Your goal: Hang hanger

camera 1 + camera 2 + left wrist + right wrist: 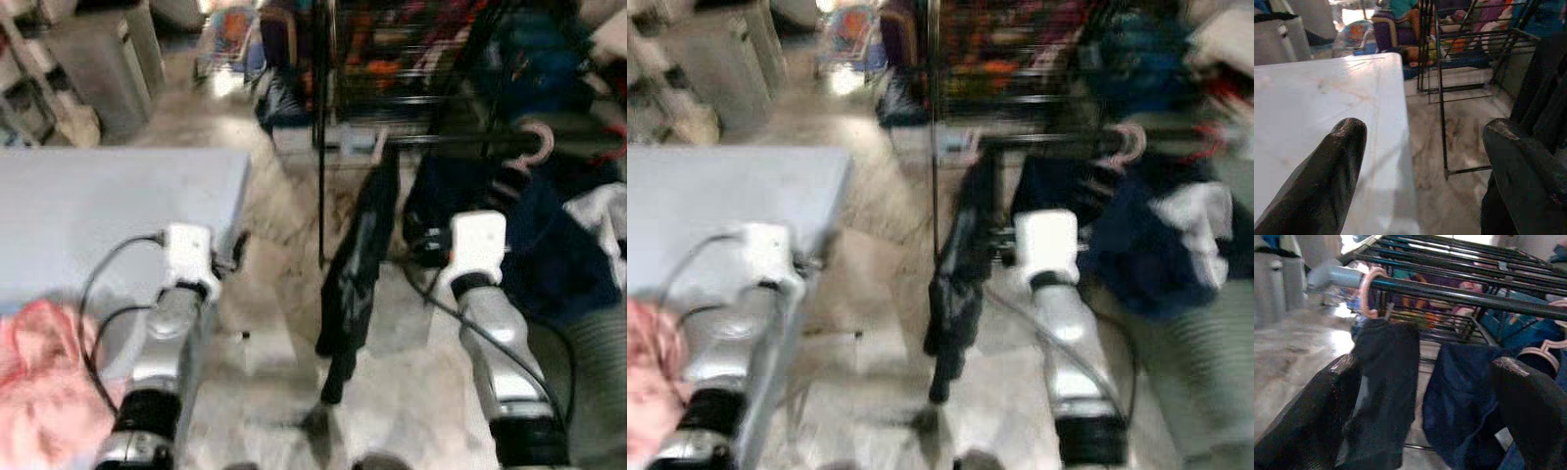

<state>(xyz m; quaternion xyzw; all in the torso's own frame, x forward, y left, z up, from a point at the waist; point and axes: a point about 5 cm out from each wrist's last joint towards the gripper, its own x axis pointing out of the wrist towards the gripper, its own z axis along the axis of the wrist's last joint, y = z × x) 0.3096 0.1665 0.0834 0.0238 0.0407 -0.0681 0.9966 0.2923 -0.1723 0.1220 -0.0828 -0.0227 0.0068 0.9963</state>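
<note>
A pink hanger (pixel 1367 289) carrying a black garment (pixel 358 264) is hooked over the black rail (pixel 1459 293) of a clothes rack, near the rail's left end. Its hook (pixel 379 145) rests on the rail. My right gripper (pixel 1427 364) is open just short of the garment and rail, with nothing between its fingers. A navy garment (pixel 1459 391) hangs beside the black one, under a second pink hanger (pixel 537 147). My left gripper (pixel 1422 126) is open and empty above the corner of the white table (pixel 1327 98), left of the rack.
A pink cloth (pixel 39 372) lies on the table's near left part. The rack's thin black leg (pixel 320 176) stands between my arms. Clothes, a white piece (pixel 602 211) among them, crowd the rail on the right. Grey bins (pixel 108 59) stand far left on the marble floor.
</note>
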